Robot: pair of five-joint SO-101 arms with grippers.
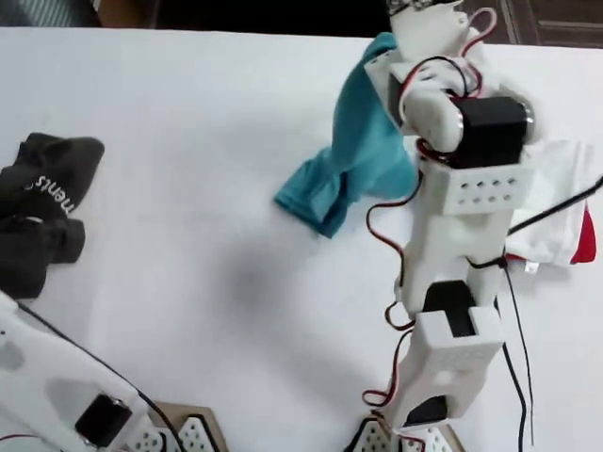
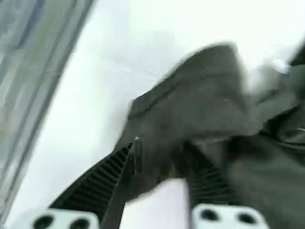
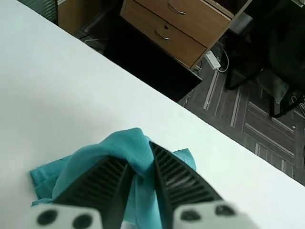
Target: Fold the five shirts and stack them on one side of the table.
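Observation:
My right gripper [image 1: 394,55] is near the table's far edge, shut on a teal shirt [image 1: 363,151]. The shirt hangs from it in a bunch, its lower end resting on the white table [image 1: 188,141]. In the right wrist view the teal shirt [image 3: 81,162] is pinched between the two black fingers of the right gripper [image 3: 143,152]. A black shirt [image 1: 42,212] lies crumpled at the table's left edge. In the left wrist view this black shirt [image 2: 200,105] is just ahead of the fingers of my left gripper [image 2: 162,157], which is open.
A white shirt [image 1: 556,202] lies on a red shirt [image 1: 586,235] at the right edge, partly under the right arm. Beyond the far table edge are a floor and a wooden drawer cabinet [image 3: 176,24]. The arm bases stand at the near edge.

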